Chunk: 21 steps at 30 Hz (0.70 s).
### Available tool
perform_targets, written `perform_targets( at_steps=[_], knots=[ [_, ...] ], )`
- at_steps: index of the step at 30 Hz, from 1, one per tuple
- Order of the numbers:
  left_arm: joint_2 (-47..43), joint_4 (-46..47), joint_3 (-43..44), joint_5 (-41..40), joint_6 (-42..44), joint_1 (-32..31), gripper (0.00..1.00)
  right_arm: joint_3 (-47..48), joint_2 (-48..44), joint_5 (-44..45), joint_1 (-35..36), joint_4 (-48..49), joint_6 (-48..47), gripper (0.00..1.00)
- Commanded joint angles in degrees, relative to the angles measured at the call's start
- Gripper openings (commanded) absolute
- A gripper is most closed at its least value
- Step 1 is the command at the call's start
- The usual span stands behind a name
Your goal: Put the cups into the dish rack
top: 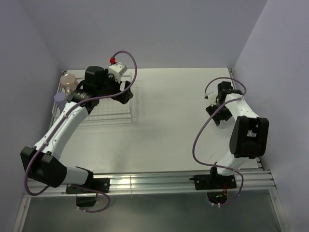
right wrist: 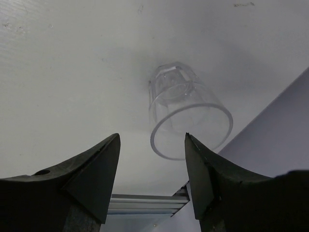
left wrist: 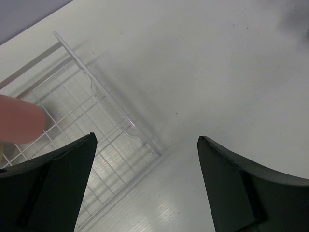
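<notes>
The clear dish rack (top: 121, 119) sits at the back left of the table. A pale pink mug (top: 67, 81) and a lavender cup (top: 60, 98) stand at its left side. My left gripper (top: 126, 94) hovers open and empty over the rack's right edge. In the left wrist view the gripper (left wrist: 146, 139) is above the rack's side rail (left wrist: 104, 94), with a blurred pink cup (left wrist: 19, 118) at the left edge. My right gripper (top: 215, 115) is open. In the right wrist view the gripper (right wrist: 152, 137) is just short of a clear glass (right wrist: 188, 111), which is not between the fingers.
The right wall (right wrist: 285, 130) is close beside the clear glass. An aluminium rail (top: 159, 181) runs along the table's near edge and also shows in the right wrist view (right wrist: 145, 203). Walls close in the table on the left, back and right.
</notes>
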Motion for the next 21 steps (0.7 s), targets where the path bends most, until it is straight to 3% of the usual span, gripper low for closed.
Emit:
perform_targets(
  at_steps=[1, 7, 10, 12, 14, 17, 20, 21],
  knots=[
    [-1.7, 0.5, -0.7, -0.1, 0.0, -0.3, 0.95, 1.8, 1.4, -1.9, -0.4, 1.5, -1.1, 0.63],
    [-2.0, 0.4, -1.5, -1.0, 0.1, -0.3, 0.95, -0.5, 3.8, -2.8, -0.3, 2.6, -0.9, 0.46],
    [-2.6, 0.9, -2.3, -0.7, -0.2, -0.3, 0.94, -1.2, 3.7, -2.7, -0.5, 3.2, -0.3, 0.28],
    [-3.6, 1.7, -3.7, -0.5, -2.0, -0.2, 0.93, -1.1, 2.2, -3.2, -0.5, 2.2, 0.2, 0.10],
    [-4.6, 1.9, -5.5, 1.4, -3.9, -0.2, 0.91, 0.8, -0.8, -4.0, -0.6, -0.5, 0.3, 0.00],
    [-7.0, 2.7, -7.4, 4.2, -8.3, -0.1, 0.92, 7.9, -5.3, -11.4, -0.6, -6.4, 0.8, 0.00],
    [-9.1, 4.7, -8.5, 11.2, -13.3, 1.6, 0.94, 19.0, -7.4, -27.0, -0.6, -10.5, 4.5, 0.00],
    [-10.1, 8.4, -9.0, 13.6, -15.5, 2.6, 0.95, 22.5, -7.8, -37.3, -0.6, -10.5, 7.5, 0.00]
  ],
)
